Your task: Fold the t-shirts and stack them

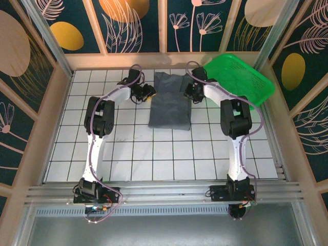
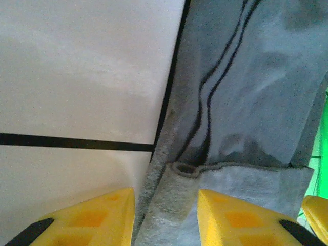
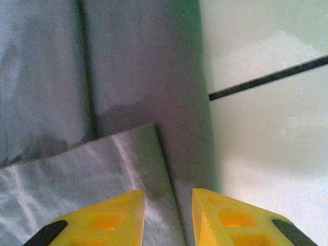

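A slate-grey t-shirt (image 1: 170,105) lies folded into a tall rectangle at the back middle of the tiled table (image 1: 154,154). My left gripper (image 1: 149,94) sits at its far left edge and my right gripper (image 1: 188,92) at its far right edge. In the left wrist view the yellow fingers (image 2: 102,215) of the left gripper (image 2: 166,205) are closing on a rolled fold of the t-shirt (image 2: 246,77). In the right wrist view the right gripper (image 3: 168,205) is part open at a raised lighter flap over the t-shirt (image 3: 138,66).
A bright green mesh basket (image 1: 241,77) stands tilted at the back right corner, just beyond the right arm, and a green strip of it (image 2: 320,154) borders the cloth. Wooden walls enclose the table. White tiles spread in front of the shirt.
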